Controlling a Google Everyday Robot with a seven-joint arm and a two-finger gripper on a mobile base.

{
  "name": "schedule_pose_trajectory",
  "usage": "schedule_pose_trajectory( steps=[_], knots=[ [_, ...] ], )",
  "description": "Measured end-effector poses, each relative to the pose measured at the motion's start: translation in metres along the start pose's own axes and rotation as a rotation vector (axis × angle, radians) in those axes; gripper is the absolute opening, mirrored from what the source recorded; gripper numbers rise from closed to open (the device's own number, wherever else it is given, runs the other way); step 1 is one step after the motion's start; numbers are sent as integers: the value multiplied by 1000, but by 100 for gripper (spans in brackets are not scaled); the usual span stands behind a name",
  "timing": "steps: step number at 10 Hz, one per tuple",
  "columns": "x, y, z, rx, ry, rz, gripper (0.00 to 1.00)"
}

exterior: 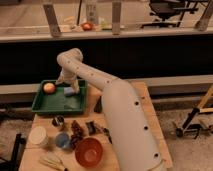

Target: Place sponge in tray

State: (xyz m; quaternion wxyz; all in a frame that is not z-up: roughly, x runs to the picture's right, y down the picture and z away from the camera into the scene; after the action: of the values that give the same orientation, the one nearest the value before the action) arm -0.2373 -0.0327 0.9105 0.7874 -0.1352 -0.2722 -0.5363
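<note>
I read the gripper point(71, 84) over the far right part of the tray point(55, 106), directly above the sponge point(68, 91). The sponge lies inside the tray, just right of the orange fruit point(49, 88). Gripper clamped or released: I cannot tell.

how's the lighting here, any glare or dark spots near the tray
Camera view: warm, dim light; the wall behind is nearly black, the area above it brighter. No glare on the tray; the sponge and orange fruit stand out clearly inside it. The gripper looks shaded under the arm, right by the sponge at the tray's far side.
</note>
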Motion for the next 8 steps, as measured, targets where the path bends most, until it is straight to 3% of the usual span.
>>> schedule_pose_trajectory(
  steps=[8],
  knots=[
    [1,-4,-3,11,11,-30,80]
  ],
)
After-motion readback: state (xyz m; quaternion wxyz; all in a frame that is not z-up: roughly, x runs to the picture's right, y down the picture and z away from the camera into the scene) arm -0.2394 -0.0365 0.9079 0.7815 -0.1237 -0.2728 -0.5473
